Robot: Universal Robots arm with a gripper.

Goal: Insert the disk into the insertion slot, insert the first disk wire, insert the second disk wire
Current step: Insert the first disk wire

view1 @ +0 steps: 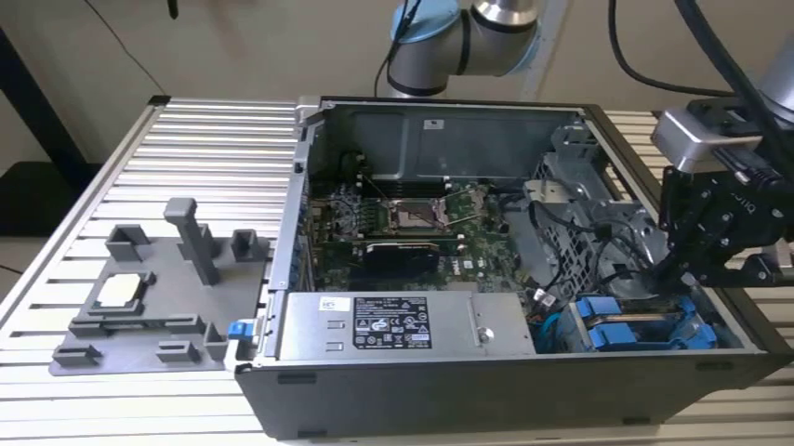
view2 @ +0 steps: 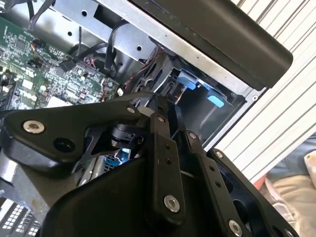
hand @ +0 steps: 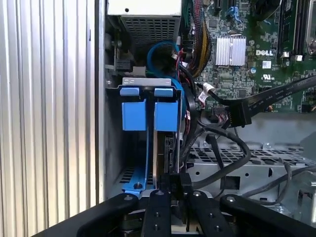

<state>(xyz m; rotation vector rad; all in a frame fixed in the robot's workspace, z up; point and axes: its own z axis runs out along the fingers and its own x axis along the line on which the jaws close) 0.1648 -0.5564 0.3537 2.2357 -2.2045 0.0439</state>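
Observation:
The disk stands on edge in the insertion slot of the grey drive cage, and its blue carrier tab is level with the tab of a second blue-framed drive beside it. My gripper is at the disk's other end, fingers closed on the plug of a black disk wire. In the exterior view the gripper reaches down into the case just behind the blue carriers. A flat black disk wire with its plug lies loose over the cage, unconnected.
The open computer case lies on a slatted metal table. Inside are the motherboard, the power supply and a tangle of black cables close to the cage. A grey fixture plate sits at the exterior view's left.

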